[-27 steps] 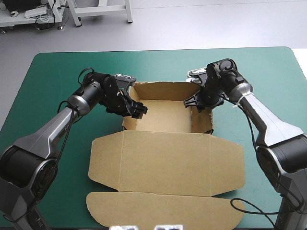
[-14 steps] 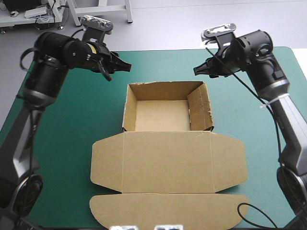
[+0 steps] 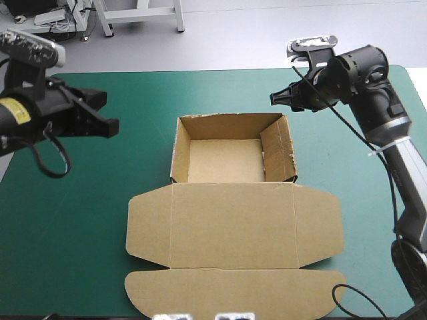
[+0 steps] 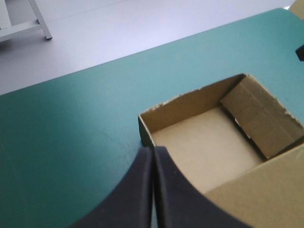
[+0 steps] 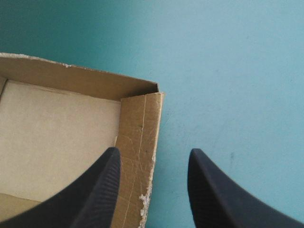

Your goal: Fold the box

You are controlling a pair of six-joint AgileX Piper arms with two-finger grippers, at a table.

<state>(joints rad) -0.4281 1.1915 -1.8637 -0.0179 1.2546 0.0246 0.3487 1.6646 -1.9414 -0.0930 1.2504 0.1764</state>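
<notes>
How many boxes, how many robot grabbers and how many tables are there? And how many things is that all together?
Brown box: 1
Black grippers: 2, the left gripper shut and the right gripper open
Teal-green table: 1
Total: 4

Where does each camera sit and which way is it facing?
High view: above, behind the robot, facing down at the brown cardboard box on the teal-green cover; left hand and right hand show.
Left wrist view: above that wrist, looking past its shut black fingers into the box's tray.
Right wrist view: above that wrist, looking between open fingers at a tray corner.
All three share the box.
</notes>
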